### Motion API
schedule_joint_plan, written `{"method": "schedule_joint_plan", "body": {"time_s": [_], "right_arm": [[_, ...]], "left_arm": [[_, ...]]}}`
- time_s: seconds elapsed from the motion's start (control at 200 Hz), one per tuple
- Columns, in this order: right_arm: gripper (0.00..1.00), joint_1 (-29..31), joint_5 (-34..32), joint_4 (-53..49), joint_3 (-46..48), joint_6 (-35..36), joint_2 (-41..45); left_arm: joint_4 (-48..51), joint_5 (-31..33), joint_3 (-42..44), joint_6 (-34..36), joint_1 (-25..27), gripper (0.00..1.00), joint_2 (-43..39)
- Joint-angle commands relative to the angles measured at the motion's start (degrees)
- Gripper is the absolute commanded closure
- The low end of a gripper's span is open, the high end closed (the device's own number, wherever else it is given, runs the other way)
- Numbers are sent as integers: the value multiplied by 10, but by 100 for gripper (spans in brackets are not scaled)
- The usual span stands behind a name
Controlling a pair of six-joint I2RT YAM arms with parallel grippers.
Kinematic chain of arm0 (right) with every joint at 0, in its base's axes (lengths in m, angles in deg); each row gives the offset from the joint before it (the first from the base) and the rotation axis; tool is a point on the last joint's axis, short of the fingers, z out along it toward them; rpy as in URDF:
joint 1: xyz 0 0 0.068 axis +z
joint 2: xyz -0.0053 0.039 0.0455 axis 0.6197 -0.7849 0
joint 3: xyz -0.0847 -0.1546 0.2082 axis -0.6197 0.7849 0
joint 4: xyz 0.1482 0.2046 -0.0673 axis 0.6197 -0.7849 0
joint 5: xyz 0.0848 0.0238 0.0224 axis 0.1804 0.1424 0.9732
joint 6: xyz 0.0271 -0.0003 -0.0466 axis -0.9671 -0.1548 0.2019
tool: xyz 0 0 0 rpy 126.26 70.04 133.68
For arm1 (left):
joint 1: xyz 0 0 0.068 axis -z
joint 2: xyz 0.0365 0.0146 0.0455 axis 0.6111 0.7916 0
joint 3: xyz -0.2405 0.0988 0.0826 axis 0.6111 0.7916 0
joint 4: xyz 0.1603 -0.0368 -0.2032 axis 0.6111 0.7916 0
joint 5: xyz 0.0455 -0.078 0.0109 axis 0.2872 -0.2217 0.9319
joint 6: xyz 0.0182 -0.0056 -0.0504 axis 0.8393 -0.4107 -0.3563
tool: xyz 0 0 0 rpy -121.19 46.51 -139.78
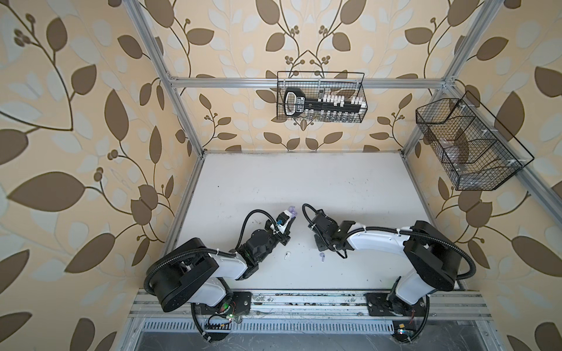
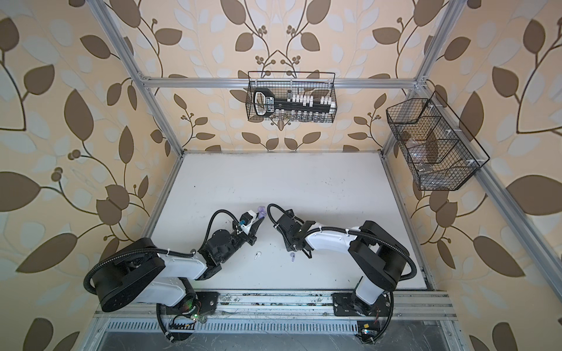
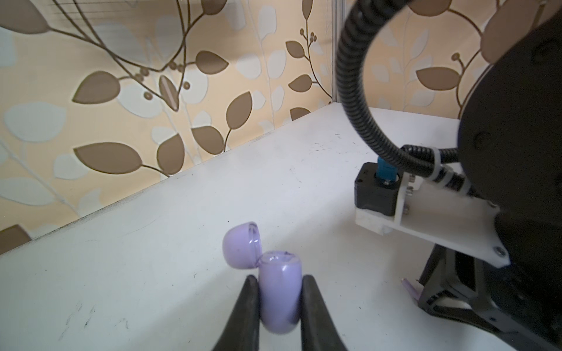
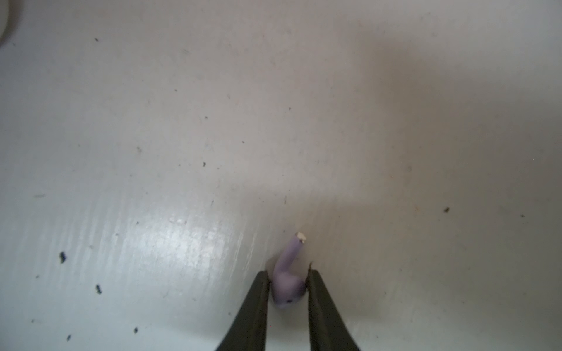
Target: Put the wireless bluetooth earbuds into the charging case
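Note:
My left gripper [image 3: 280, 278] is shut on the body of a lavender charging case [image 3: 279, 299], whose lid [image 3: 240, 246] hangs open; in a top view the case [image 1: 291, 210] shows past the left arm's tip. My right gripper [image 4: 288, 273] points down at the table and is shut on the head of a lavender earbud [image 4: 287, 285], stem pointing away. That earbud [image 1: 321, 256] sits at or just above the table under the right wrist. A white earbud [image 1: 286, 254] lies loose on the table between the arms, also visible in the other top view [image 2: 258, 254].
The white table [image 1: 304, 182] is scuffed and speckled with dark crumbs. A wire basket [image 1: 320, 97] with a black tool hangs on the back wall. A second wire basket [image 1: 468, 146] hangs on the right frame. The two wrists are close together mid-table.

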Motion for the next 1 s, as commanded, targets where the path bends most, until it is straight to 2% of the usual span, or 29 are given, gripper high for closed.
{"method": "schedule_joint_plan", "body": {"time_s": [0.0,0.07,0.17,0.34,0.475,0.595,0.765,0.9,0.995], "right_arm": [[76,8,-32,-27,-16,6,-14],[77,9,-33,-25,-16,7,-16],[85,8,-33,-22,-14,7,-16],[87,7,-14,-1,10,8,16],[88,-26,79,73,79,4,92],[87,-83,183,138,147,-11,156],[87,-165,327,221,219,-33,197],[87,-192,381,238,231,-40,177],[87,-201,393,245,237,-43,158]], "left_arm": [[-20,-7,-5,0,-5,100,-9],[-20,-8,-6,-1,-5,100,-9],[-21,-6,-6,-1,-5,100,-7],[-21,-6,-6,-1,-5,100,-5],[-24,-9,-7,-2,-5,100,-2],[-25,-10,-8,-4,-5,100,1],[-29,-13,-10,-5,-5,100,7],[-31,-13,-9,-5,-5,100,8],[-31,-11,-8,-4,-5,100,6]]}}
